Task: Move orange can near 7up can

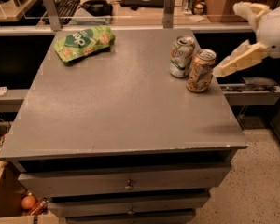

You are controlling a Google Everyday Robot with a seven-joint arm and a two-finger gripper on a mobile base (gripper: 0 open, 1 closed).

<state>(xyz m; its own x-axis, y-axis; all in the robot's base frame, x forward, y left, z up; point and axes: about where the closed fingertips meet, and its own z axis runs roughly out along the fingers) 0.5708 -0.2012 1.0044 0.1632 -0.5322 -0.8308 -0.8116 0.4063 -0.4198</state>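
Observation:
The orange can stands upright near the table's right edge. It has an orange-brown and tan label and a silver top. The 7up can, white and silver with green markings, stands upright just to its left and slightly behind, very close or touching. My gripper hovers to the right of the orange can, beyond the table edge. It is open and empty, with one cream finger pointing toward the orange can and the other higher up.
A green snack bag lies at the table's far left corner. Behind the table are a rail with metal posts and a shelf with a keyboard. Drawers sit below the front edge. A metal ledge runs along the right.

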